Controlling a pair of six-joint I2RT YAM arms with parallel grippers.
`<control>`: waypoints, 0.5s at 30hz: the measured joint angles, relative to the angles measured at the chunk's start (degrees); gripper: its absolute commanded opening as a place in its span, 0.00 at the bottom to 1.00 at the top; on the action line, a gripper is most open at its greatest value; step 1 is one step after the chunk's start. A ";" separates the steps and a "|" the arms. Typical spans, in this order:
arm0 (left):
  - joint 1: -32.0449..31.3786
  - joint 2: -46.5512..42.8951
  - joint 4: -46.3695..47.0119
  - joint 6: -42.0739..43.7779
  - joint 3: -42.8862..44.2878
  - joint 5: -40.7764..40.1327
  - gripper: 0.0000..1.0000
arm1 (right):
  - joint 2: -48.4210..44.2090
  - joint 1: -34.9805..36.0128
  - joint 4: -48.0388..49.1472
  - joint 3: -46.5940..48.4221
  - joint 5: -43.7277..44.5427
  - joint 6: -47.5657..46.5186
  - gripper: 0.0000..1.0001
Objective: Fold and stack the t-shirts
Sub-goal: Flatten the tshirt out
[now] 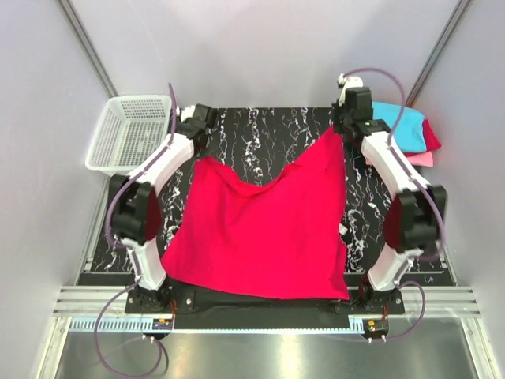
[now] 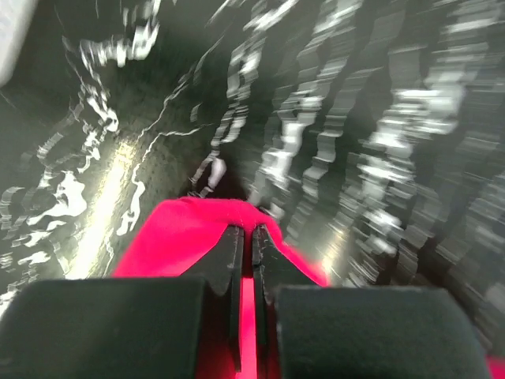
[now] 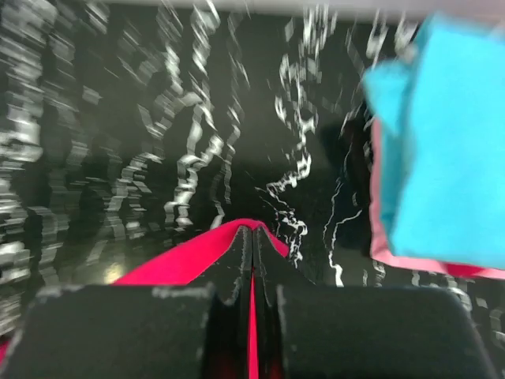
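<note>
Crimson t-shirt (image 1: 260,229) | left tool (image 2: 247,234), right tool (image 3: 252,231) clamping corners (seemingly lifted)

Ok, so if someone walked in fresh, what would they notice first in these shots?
The bright red t-shirt stands out first, spread across the middle of the black marbled table and sagging between its two far corners. The left gripper and right gripper are each shut on one of those corners. Next come a cyan shirt at the far right and a white basket at the far left.
</note>
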 measured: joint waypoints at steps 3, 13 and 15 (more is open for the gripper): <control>2.58 10.82 -1.03 -2.38 5.25 0.17 0.00 | 12.13 -3.67 1.20 4.79 -3.19 0.70 0.00; 11.26 27.96 6.95 -0.70 30.08 0.66 0.40 | 40.48 -9.20 2.12 41.77 -13.20 1.07 0.40; 12.13 28.39 10.64 1.40 30.29 1.27 0.55 | 42.73 -9.31 1.18 47.80 -14.93 1.40 0.72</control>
